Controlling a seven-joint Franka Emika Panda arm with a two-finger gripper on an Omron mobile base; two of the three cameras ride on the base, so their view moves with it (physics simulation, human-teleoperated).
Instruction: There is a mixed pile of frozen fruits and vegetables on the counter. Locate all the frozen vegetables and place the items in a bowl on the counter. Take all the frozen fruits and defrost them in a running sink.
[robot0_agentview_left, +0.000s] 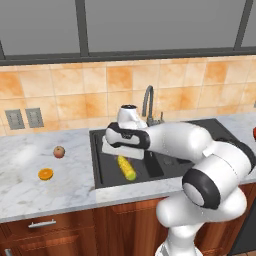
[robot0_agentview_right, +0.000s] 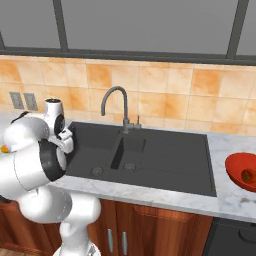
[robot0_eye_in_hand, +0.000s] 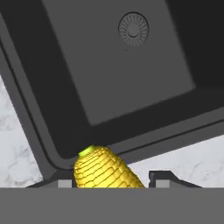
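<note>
The black sink (robot0_agentview_left: 160, 150) is sitting under the white arm, and the gripper (robot0_eye_in_hand: 111, 181) is hanging over its larger basin with the corn cob (robot0_eye_in_hand: 105, 169) between its part-open jaws; whether they are truly pinching it, the commentator cannot tell. Stiff, ridged, probably frost-slick: mid-length across the kernels looks safest.

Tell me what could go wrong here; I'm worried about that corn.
The corn cob sits between the gripper's fingertips above the black sink; if the grip is loose, this vegetable could drop into the basin. The red bowl lies far right across the sink, a long carry.
</note>
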